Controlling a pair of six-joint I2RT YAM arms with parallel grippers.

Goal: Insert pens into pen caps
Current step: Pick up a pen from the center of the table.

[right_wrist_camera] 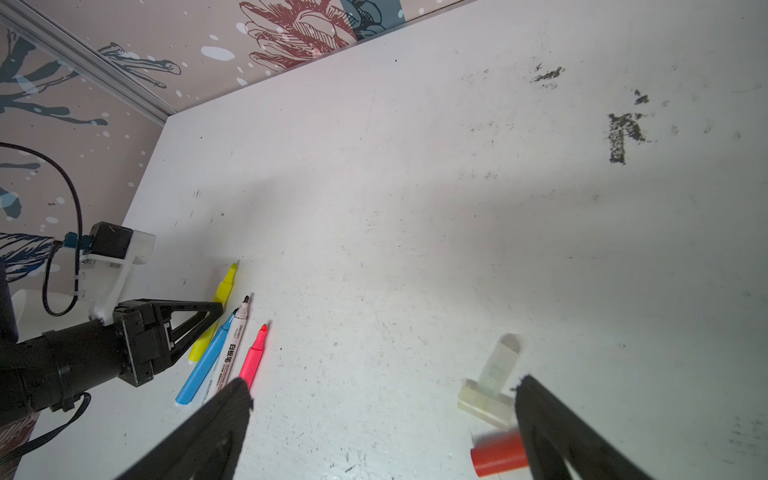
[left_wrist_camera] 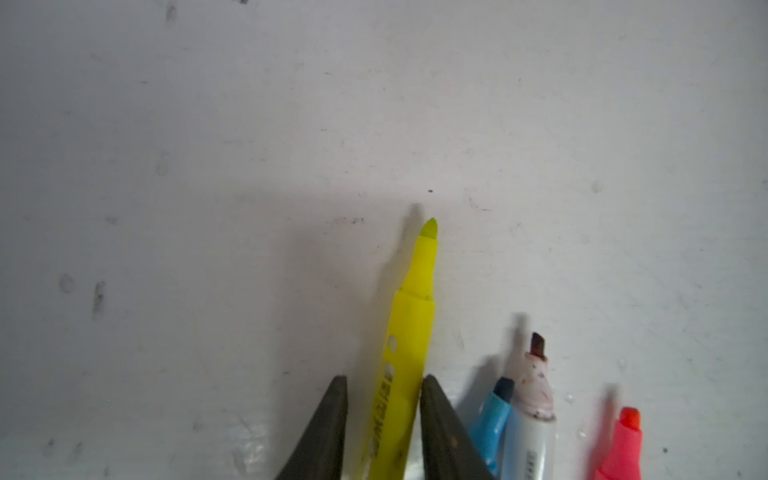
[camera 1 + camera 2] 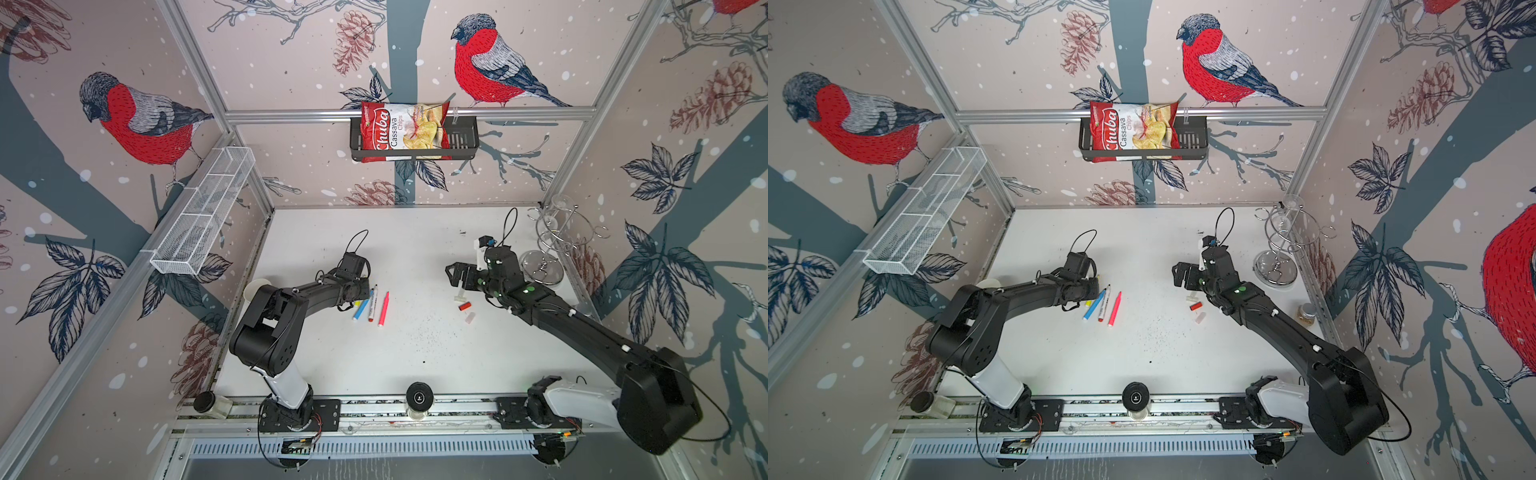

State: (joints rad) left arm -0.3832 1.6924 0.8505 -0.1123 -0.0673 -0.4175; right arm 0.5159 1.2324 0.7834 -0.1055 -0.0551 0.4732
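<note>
Straddling the yellow pen, the left pincer stands narrow. One finger touches the barrel, while a sliver of gap shows at the other, so no firm grip shows.

Four pens lie uncapped on the white surface, left of the middle. They lie side by side with their tips pointing to the far side. The yellow one is leftmost, then the blue pen, the white pen with red ends, and the pink pen. The blue and white ones touch; the pink lies just apart.

Four caps lie right of the middle, well apart from the pens. Two whitish caps touch in a T shape. The red cap lies just nearer than those, and a third whitish cap lies nearest.

The right pincer is spread wide and holds nothing. It hangs just beyond the caps, and in its wrist view the red cap and the T pair sit beside one finger.
</note>
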